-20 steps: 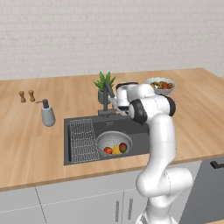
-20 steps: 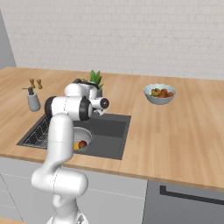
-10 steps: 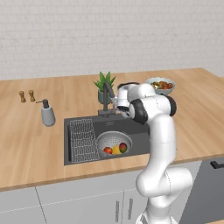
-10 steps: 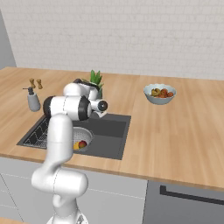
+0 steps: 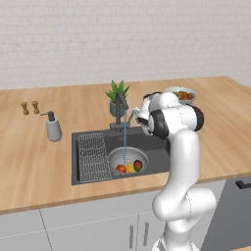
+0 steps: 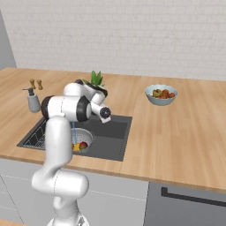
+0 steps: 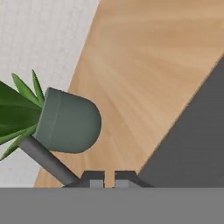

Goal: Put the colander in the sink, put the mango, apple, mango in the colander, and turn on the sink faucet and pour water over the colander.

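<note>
The round grey colander sits in the dark sink with a yellow mango between two reddish fruits; I cannot tell which of those is the apple. A thin blue stream of water falls from the sink faucet into the colander. My gripper is at the faucet's right side, level with its spout. In the hand view its fingertips stand almost together, so my gripper is shut with nothing visible between them. A dark grey rod of the faucet runs just to their left.
A potted plant stands right behind the faucet, its pot close ahead of the hand. A wire rack fills the sink's left side. A soap pump, two shakers and a fruit bowl stand on the counter.
The gripper's fingers have closed beside the faucet. The hand has swung to the right, and the colander and fruit lie as before.
</note>
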